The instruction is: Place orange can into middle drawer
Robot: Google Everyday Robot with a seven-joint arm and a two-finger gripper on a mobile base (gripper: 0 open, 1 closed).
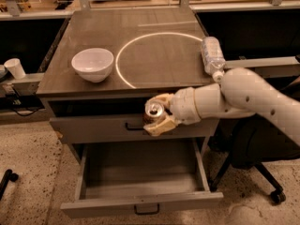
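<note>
My gripper [156, 113] is shut on the orange can [153, 112], holding it upright with its silver top showing. It hangs in front of the upper handled drawer [93, 128], just below the cabinet's top edge. The middle drawer [140, 203] is pulled open below it, its grey inside bare and its dark bar handle at the front. The can is above the drawer's back part, well clear of its floor. My white arm [243, 95] reaches in from the right.
A white bowl [93, 64] sits at the left of the cabinet top [154, 36]. A clear plastic bottle [212, 54] lies at its right edge. A white ring is marked on the top. An office chair [262, 168] stands at the right, a paper cup [15, 68] at far left.
</note>
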